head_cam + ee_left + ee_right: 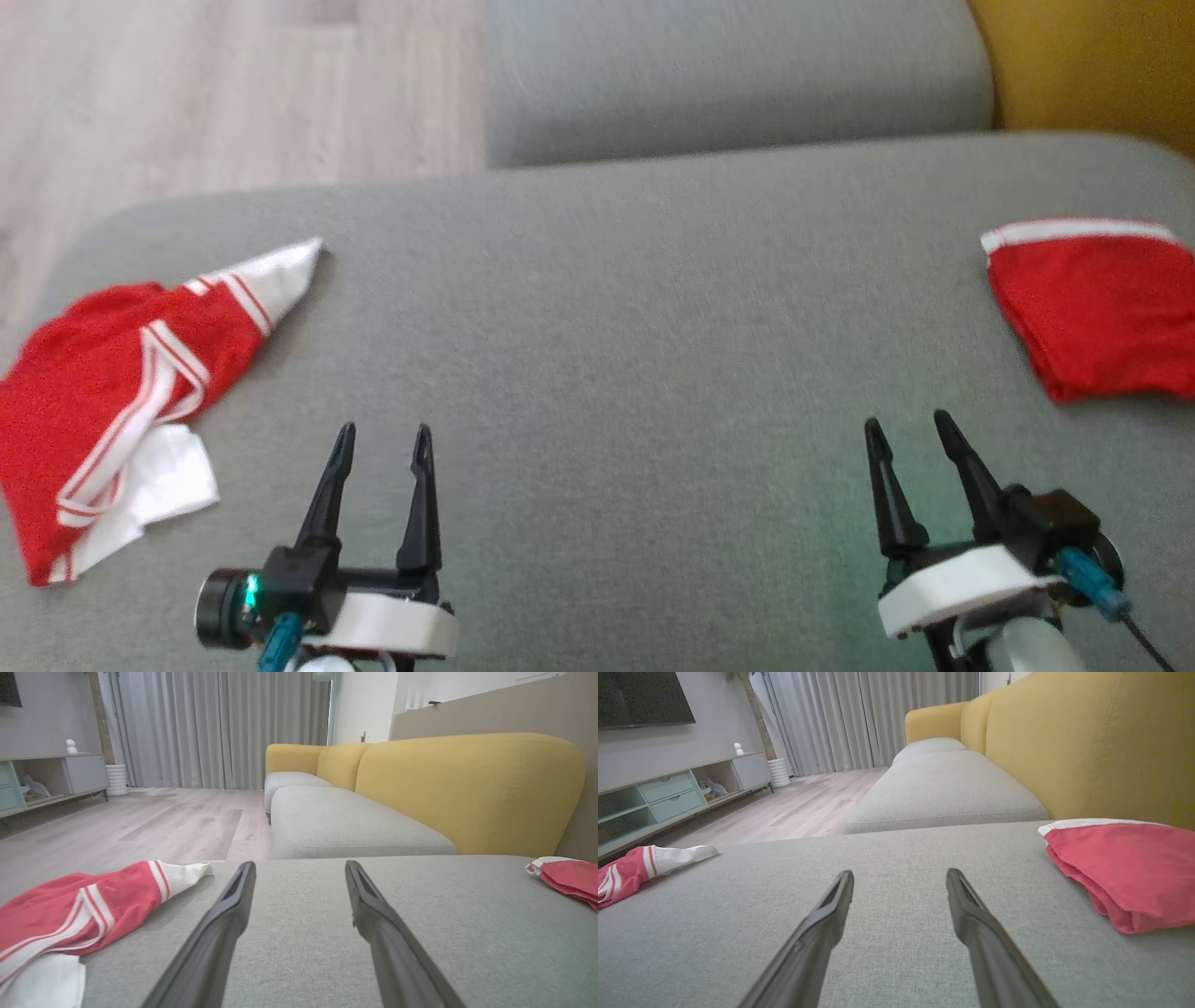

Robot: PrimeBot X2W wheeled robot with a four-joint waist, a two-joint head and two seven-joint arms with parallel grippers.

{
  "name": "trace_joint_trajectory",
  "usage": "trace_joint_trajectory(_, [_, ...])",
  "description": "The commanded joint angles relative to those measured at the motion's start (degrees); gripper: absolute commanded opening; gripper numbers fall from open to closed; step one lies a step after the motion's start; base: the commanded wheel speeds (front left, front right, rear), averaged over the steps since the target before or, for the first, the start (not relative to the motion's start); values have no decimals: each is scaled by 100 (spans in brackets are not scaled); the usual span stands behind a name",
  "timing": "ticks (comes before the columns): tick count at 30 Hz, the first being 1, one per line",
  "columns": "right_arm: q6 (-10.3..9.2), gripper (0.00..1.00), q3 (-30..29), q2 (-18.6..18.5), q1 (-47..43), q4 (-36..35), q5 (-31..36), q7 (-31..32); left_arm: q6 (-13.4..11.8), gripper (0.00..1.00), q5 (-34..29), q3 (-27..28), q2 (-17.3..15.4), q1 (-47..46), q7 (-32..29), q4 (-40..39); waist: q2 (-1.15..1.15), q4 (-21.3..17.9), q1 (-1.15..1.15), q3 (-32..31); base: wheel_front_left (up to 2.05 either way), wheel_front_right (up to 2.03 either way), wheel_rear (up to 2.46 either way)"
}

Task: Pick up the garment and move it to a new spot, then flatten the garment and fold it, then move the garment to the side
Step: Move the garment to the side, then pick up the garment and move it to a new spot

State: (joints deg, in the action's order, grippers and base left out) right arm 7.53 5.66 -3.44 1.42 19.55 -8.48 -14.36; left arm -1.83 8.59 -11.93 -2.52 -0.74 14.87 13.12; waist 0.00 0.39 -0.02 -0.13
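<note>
Fingers stand well apart on both arms and hold nothing. From the head view, the left gripper (385, 429) and right gripper (907, 418) hover low over the bare middle of the grey cushion (635, 327), tips pointing away from the robot. The crumpled garment (103, 392), red with white stripes and white panels, lies at the cushion's left end, just beside the left gripper. A folded red piece (1092, 317) with a white band lies at the right end, near the right gripper. I judge the crumpled one to be the piece to pick up, so the first danger is reaching for the wrong cloth and undoing a neat fold. The picture is soft here, and I cannot tell whether the crumpled garment overhangs the cushion's left edge. If it does, a shallow pinch could tip it onto the wooden floor (233, 93).

From the left wrist view, the garment sits left of the open fingers, its layers bunched and a white corner poking toward the floor. Pinching only that loose corner would likely drag one layer and leave the rest twisted for flattening.

From the right wrist view, the folded piece lies right of the spread fingers, near the yellow backrest (1111, 742). A sweeping right arm might snag it.
</note>
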Motion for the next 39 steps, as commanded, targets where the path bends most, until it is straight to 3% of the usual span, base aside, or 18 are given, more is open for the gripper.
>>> trace_joint_trajectory(1, [-4,100,72,16,199,-248,61,-62,-18,100,-34,217,-36,-119,13,-119,0,198,2,-290,0,0,0])
trace_joint_trajectory(9, [-4,100,171,54,-157,-334,-27,-63,-138,100,-57,441,-36,142,13,97,0,131,2,-550,0,0,0])
trace_joint_trajectory(30, [-4,100,125,56,-128,-141,-161,-63,-107,100,-224,504,-36,310,13,-63,0,92,2,-608,0,0,0])
trace_joint_trajectory(36, [-4,100,-4,56,-207,-149,-153,-63,-104,100,-284,505,-36,322,13,-98,0,243,2,-635,0,0,0])
trace_joint_trajectory(39, [-4,100,-86,56,-260,-130,-131,-63,-82,100,-355,498,-36,324,13,-92,0,533,2,-663,0,0,0])
